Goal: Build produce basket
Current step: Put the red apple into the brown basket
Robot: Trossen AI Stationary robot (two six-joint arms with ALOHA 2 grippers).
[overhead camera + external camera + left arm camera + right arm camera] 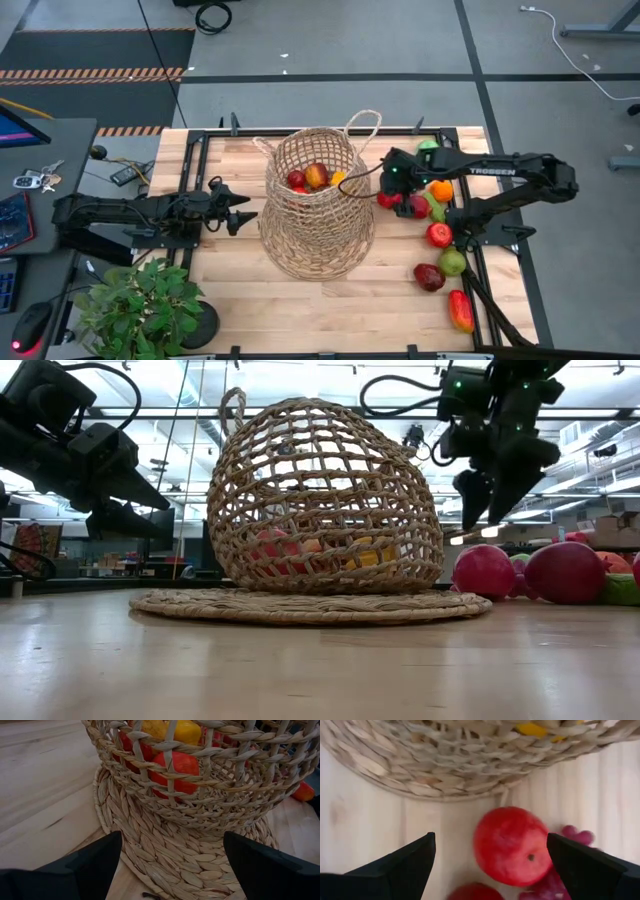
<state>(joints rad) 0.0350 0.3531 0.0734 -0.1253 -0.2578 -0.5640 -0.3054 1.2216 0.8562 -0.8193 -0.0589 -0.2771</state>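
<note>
The tan wicker basket [318, 200] stands mid-table on its flat round woven base [310, 605]; some produce [315, 177] lies inside. More produce lies to its right: a red apple [511, 845], purple grapes [577, 836], an orange pepper [441, 189], further apples [439, 234] and a red pepper [460, 310]. My right gripper [490, 837] hangs open above the red apple beside the basket, pointing steeply down, clear of the table in the low view [490, 495]. My left gripper [240, 207] waits open at the basket's left, facing its wall [200, 785].
A leafy potted plant [140, 305] stands at the table's near left corner. Black rails [200, 135] frame the tabletop. Bare wood [300, 310] lies in front of the basket. A desk with keys and a mouse [30, 320] is off the table's left.
</note>
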